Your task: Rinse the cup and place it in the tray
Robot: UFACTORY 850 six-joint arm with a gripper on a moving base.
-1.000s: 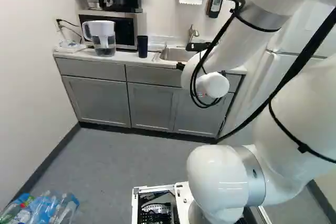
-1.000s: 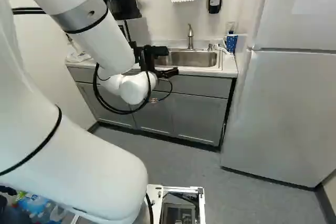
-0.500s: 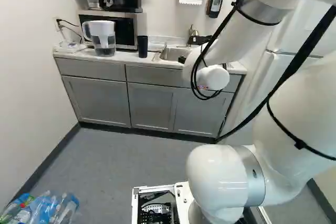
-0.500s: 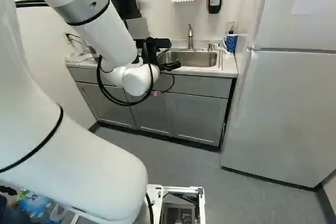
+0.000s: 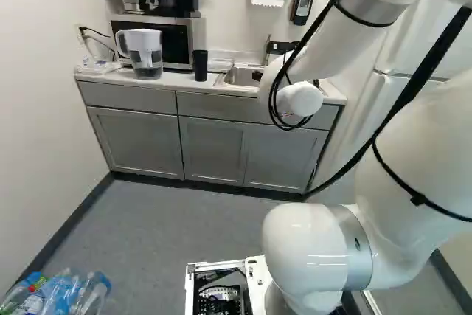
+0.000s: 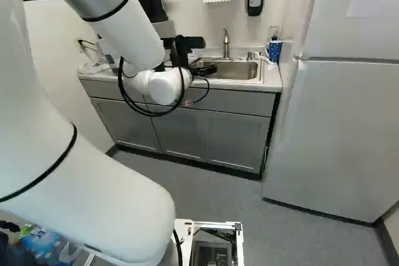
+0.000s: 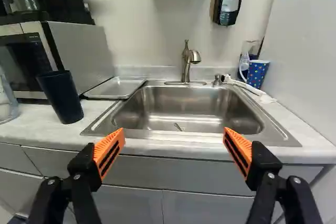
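In the right base view my gripper (image 6: 204, 70) reaches out before the sink, partly hidden by the wrist. Seen from the wrist, the gripper (image 7: 174, 144) stands wide open with nothing between its orange pads (image 7: 109, 151), in front of the sink's near rim. A dark, empty-handed stretch separates it from the dark blue cup (image 7: 60, 97), upright on the counter left of the sink and also visible in the left base view (image 5: 200, 66). The metal tray (image 7: 114, 87) lies between the microwave and the sink. Past the fingers is the sink faucet (image 7: 186, 64).
A water pitcher (image 5: 146, 53) stands left of the dark cup, before the microwave (image 7: 79, 51). Right of the sink (image 7: 184, 109) are a dotted blue cup (image 7: 257, 73) and a white hose-like item. Plastic bottles (image 5: 63, 293) lie low at the left; a fridge (image 6: 343, 135) stands right.
The forearm and wrist have risen, and the gripper has come up with them, shifting a little right in the right base view. The base has stayed put; cup and tray show no move.
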